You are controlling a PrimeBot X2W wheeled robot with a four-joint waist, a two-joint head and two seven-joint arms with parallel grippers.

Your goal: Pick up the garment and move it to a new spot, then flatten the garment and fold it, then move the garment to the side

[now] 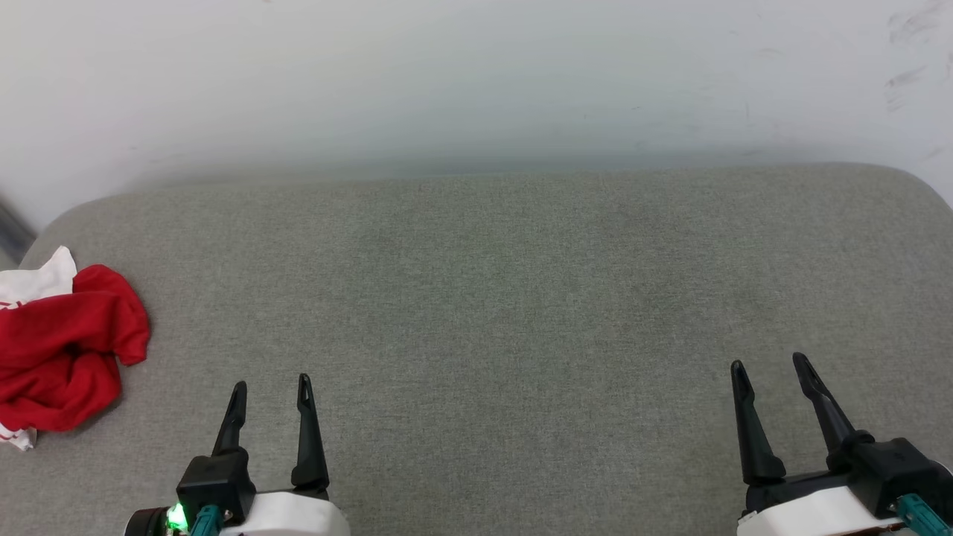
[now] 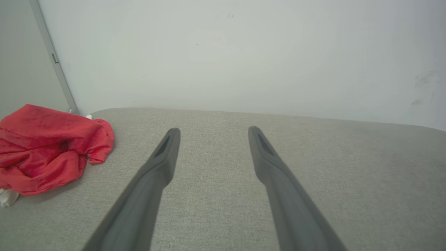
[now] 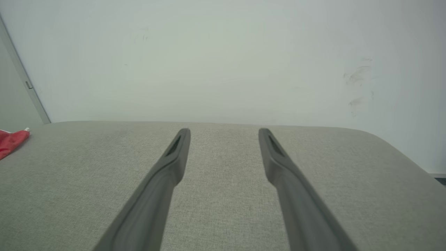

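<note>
Garment: a crumpled red heap with white fabric at its far and near edges is seen at the far left end of the padded surface, partly cut off by the edge of the head view. No numerals can be made out.
Padded surface: a grey woven cover with rounded far corners is set right against the wall, and the heap is carried at its left end.
Left gripper: it is seen at lower left with its fingers spread apart and nothing held between them. It is placed near the garment, to its right, apart from it. The fingertips do not touch the cover.
Right gripper: it is seen at lower right, fingers spread wide, nothing gripped, well apart from the garment across the surface.
Between left gripper and garment: a stretch of grey cover is seen, with a soft shadow under the heap in the left wrist view.
Wall: a pale face is seen directly behind the surface, with dark scuff marks at upper right.
Metal strip: a slanted grey strip is seen on the wall behind the garment, run down to the surface's corner.
Green light: it is lit on the left wrist housing.
</note>
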